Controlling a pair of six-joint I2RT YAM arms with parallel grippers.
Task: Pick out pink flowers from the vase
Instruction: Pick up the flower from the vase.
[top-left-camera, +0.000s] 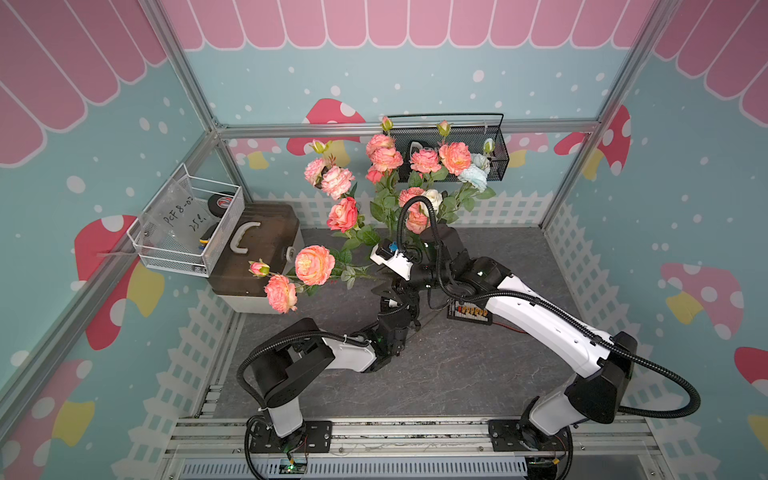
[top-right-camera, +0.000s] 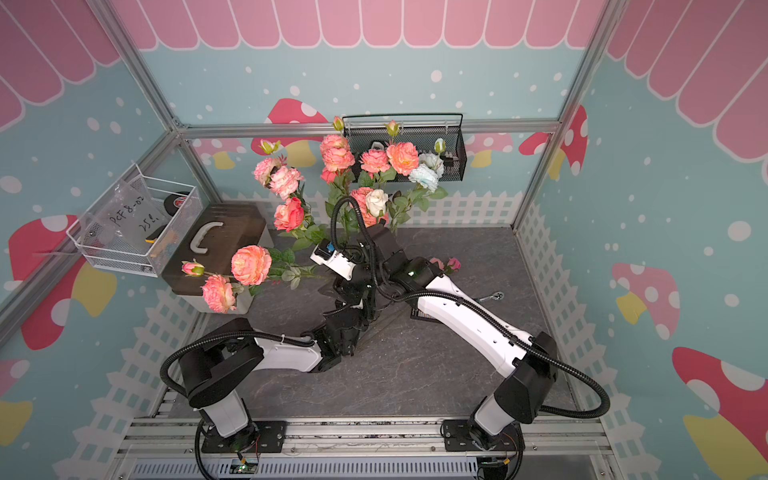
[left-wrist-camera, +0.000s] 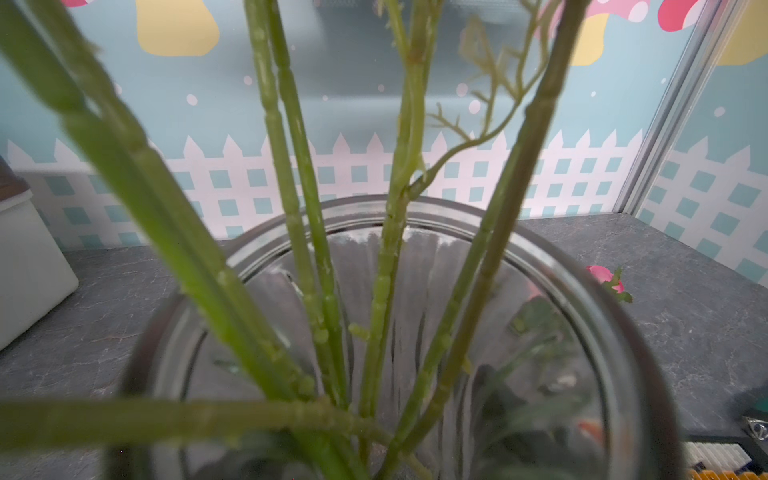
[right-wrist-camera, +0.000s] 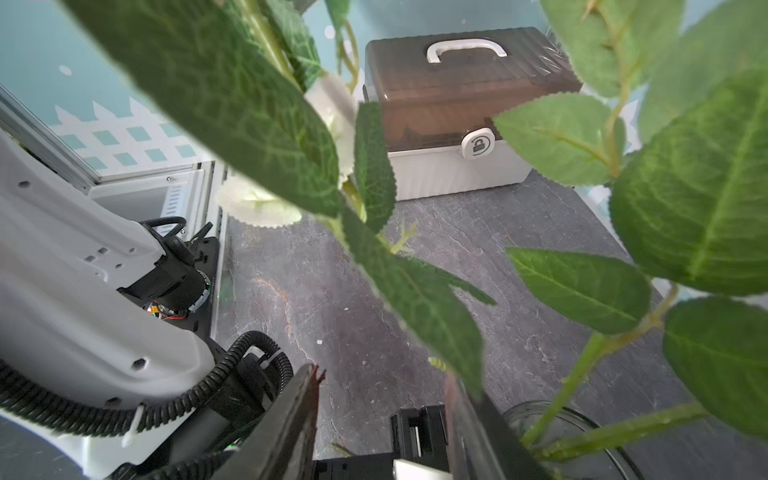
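Right wrist view shows the right pincer (right-wrist-camera: 384, 374) partly open, holding nothing, beside the vase (right-wrist-camera: 512, 419); in a top view the low pink flowers (top-left-camera: 313, 264) trail from it toward nine o'clock.

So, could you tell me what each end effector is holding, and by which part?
The left end effector seems clamped on the vase below its rim, fingers hidden. The right end effector stands open, holding nothing.

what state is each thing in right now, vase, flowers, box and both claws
clear ribbed glass vase: upright, stems inside
pink ruffled flowers on green stems: mostly standing in vase, one spray leaning out sideways
small pink bud: lying on table
brown-lidded white storage box: lid shut
left claw: gripping the vase
right claw: open among leaves
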